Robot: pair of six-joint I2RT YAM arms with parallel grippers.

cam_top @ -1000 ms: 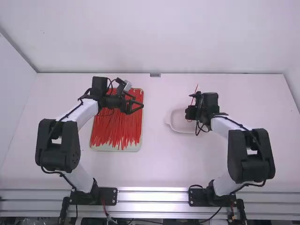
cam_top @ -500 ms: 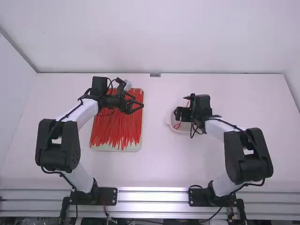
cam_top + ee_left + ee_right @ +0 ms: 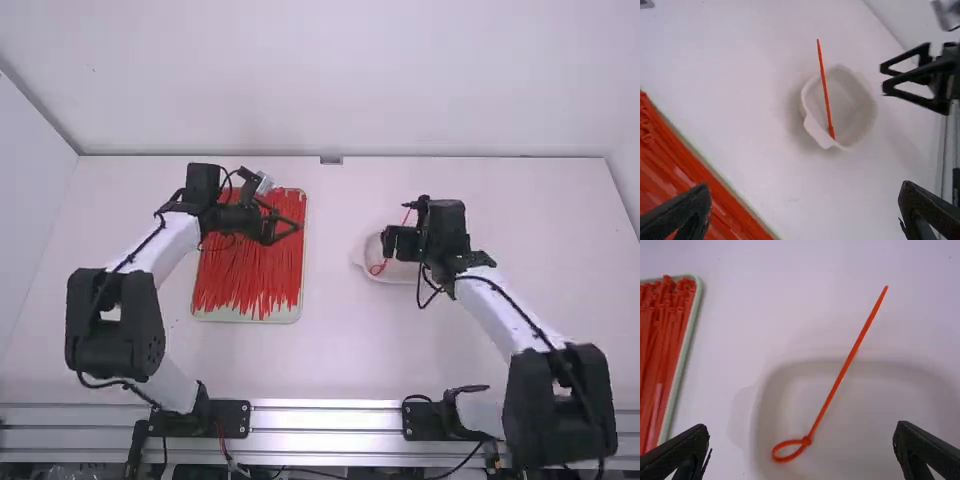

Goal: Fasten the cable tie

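Right of centre in the high view the looped cable tie (image 3: 839, 375) lies in the white dish (image 3: 362, 262), so the right gripper (image 3: 392, 243), jaws wide and empty like those of the left gripper (image 3: 283, 226) over the tray (image 3: 245, 318), should probably rise straight, clear of the tail.

There's the left arm (image 3: 165, 240), stretched forward from its base with the elbow folded low on the left and the forearm angling in toward the middle. The left gripper (image 3: 283, 224) points to the right, fingers spread wide with nothing between them. Over on the other side, the right arm (image 3: 500, 310) runs up and inward from its base, wrist bent so the right gripper (image 3: 388, 244) faces left toward its partner, well apart from it, fingers likewise gaping and holding nothing.
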